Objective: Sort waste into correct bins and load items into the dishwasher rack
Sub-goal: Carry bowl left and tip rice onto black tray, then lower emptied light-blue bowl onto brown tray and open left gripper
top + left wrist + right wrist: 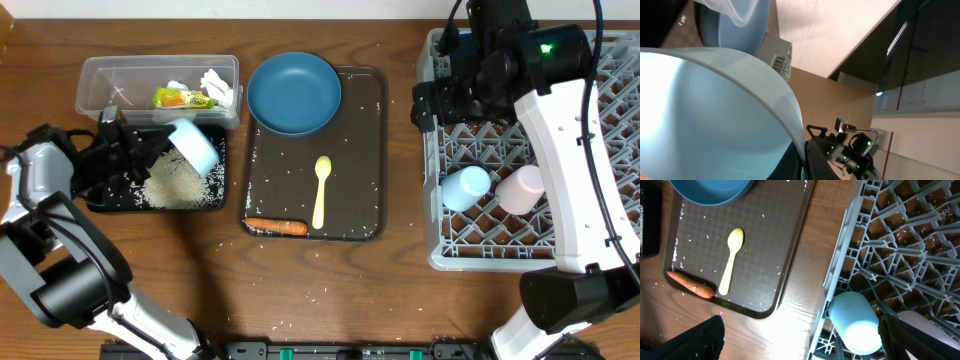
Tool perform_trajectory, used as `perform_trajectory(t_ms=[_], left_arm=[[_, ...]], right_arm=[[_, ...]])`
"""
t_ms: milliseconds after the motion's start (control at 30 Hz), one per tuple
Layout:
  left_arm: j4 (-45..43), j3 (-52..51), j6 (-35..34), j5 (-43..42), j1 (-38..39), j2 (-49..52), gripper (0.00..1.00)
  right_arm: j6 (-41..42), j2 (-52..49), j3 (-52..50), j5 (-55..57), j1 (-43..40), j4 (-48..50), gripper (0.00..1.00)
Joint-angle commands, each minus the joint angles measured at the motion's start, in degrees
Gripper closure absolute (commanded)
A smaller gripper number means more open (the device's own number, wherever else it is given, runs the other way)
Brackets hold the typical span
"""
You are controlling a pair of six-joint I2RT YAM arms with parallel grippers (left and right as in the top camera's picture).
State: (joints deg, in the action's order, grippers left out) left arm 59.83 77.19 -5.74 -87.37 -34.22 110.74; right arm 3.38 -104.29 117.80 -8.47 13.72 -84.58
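Overhead, the left claw (158, 140) is clenched on the rim of the pale blue cup (196, 147), tilting it over the shallow black rectangular tray (100, 205) at left, likely so the loose white rice grains (175, 185) land there; the right claw (430, 100) hangs released over the grey lattice dishwasher rack (600, 120)

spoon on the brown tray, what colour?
Pale yellow spoon; clearest in the right wrist view.

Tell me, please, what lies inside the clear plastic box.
The clear box holds a yellow printed wrapper and crumpled white paper at its right end. Anything beneath those two is covered and cannot be seen.
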Motion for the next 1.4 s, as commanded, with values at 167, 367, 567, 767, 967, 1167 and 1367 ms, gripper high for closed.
perform_trajectory(t_ms=[167, 367, 567, 767, 967, 1167, 1367], left_arm=[[-0.5, 0.11, 3.37, 5.84, 11.21, -7.58, 0.94], [-3.48, 0.11, 0.76, 36.57, 26.47, -11.63, 0.94], [-9.09, 0.0, -8.72, 67.36, 45.09, -11.45, 0.94], [-11.89, -0.15, -12.11, 82.07, 54.95, -10.82, 0.94], [-14.56, -0.15, -12.63, 86.01, 59.25, -8.55, 0.94], [-14.27, -0.15, -13.38, 85.92, 59.43, -6.27, 0.86], [-12.52, 1.29, -16.33, 85.31, 58.58, -7.02, 0.62]], right_arm=[[-0.66, -0.15, 0.22, -1.29, 0.61, 1.66, 0.03], [-0.63, -0.15, 0.22, -3.67, 0.63, 3.06, 0.03], [-0.48, -0.15, 0.22, -4.26, 1.22, 4.7, 0.03], [-0.48, -0.15, 0.22, -4.28, 1.55, 6.32, 0.03], [-0.48, -0.15, 0.22, -4.26, 1.64, 6.64, 0.03], [-0.48, -0.15, 0.22, -4.26, 1.64, 7.76, 0.03], [-0.42, -0.15, 0.22, -4.46, 1.7, 9.99, 0.04]])
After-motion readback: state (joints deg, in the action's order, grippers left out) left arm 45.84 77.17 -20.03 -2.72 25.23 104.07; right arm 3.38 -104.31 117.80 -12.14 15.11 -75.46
